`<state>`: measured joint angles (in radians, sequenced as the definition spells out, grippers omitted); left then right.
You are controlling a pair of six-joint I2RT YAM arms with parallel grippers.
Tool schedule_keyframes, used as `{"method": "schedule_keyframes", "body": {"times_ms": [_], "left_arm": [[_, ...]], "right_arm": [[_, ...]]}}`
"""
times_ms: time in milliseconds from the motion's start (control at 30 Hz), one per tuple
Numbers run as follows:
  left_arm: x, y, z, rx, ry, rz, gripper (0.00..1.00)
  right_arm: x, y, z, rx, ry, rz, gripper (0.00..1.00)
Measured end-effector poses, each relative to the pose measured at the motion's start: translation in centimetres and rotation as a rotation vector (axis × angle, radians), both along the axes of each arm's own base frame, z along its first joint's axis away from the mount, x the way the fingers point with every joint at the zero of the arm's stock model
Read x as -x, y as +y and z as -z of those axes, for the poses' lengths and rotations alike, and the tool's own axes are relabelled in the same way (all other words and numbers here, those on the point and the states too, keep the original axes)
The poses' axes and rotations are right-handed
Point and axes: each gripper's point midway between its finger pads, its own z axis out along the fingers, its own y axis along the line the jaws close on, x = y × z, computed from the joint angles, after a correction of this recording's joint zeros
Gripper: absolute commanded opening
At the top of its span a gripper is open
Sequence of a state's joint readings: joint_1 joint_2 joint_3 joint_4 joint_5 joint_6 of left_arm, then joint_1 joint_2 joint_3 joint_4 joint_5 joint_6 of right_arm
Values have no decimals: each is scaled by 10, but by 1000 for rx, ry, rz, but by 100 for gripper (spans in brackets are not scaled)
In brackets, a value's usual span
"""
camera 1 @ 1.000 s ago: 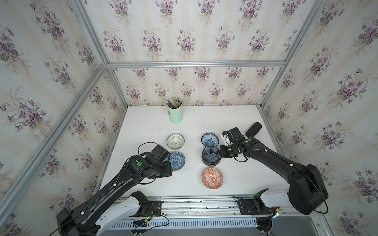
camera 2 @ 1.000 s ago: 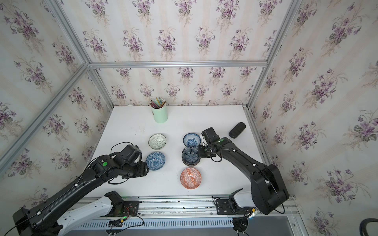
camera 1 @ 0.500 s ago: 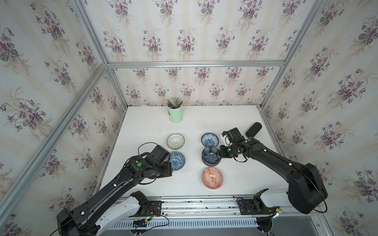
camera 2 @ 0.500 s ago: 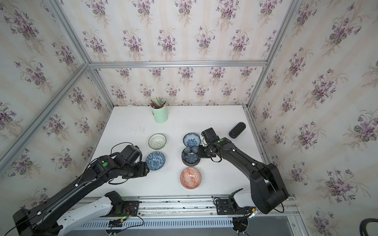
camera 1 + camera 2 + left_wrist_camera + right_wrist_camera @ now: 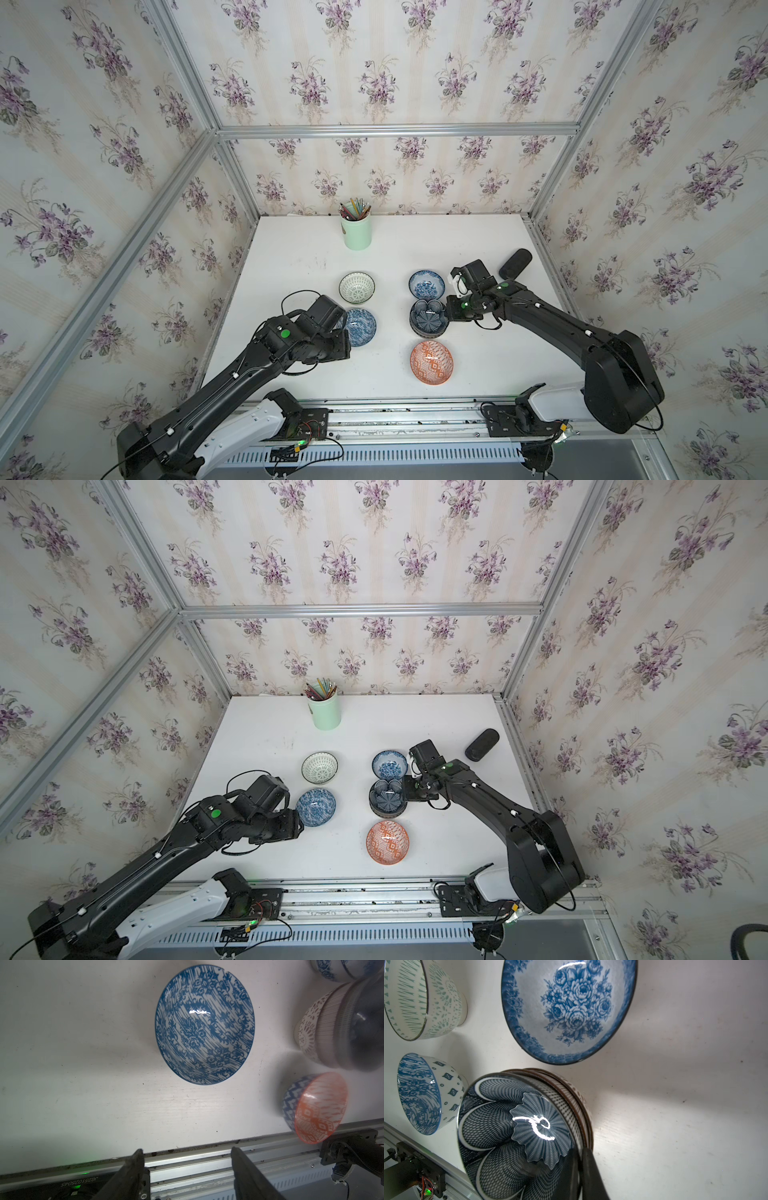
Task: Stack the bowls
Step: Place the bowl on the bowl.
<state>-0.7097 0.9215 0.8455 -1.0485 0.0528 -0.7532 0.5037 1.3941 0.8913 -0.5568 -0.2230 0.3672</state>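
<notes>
In both top views, several patterned bowls stand on the white table [image 5: 291, 266]. A dark petal-shaped bowl [image 5: 429, 318] [image 5: 512, 1136] tops a short stack, with a dotted bowl [image 5: 577, 1093] under it. My right gripper [image 5: 578, 1155] is shut on the dark bowl's rim, one finger inside and one outside. A blue-white floral bowl [image 5: 426, 284] sits just behind the stack. An orange geometric bowl [image 5: 431, 362] sits in front. To the left are a white-green bowl [image 5: 356, 287] and a blue-white patterned bowl [image 5: 204, 1024]. My left gripper [image 5: 187, 1152] hangs open and empty, apart from the patterned bowl.
A mint-green cup of pencils [image 5: 356, 232] stands at the back of the table. A black oblong object [image 5: 515, 264] lies near the right wall. An aluminium rail [image 5: 415, 411] runs along the front edge. Wallpapered walls enclose the other three sides.
</notes>
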Motion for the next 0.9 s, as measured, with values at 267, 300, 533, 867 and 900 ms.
{"method": "schedule_keyframes", "body": {"times_ms": [267,300,533,867,900], "left_arm": [[0,0,0,0,1,0,68],[0,0,0,-1,1,0,68],[0,-1,2,-4,11,2,68],[0,-2,4,-9,21,3,68],[0,-2,4,-9,22,4,68]], "right_arm": [[1,1,0,-1,1,-5,7],[1,2,0,-2,1,-7,7],[2,3,-2,-11,-1,-10,5],[1,6,-2,-23,-2,-15,5],[0,6,-1,-22,0,-15,5]]}}
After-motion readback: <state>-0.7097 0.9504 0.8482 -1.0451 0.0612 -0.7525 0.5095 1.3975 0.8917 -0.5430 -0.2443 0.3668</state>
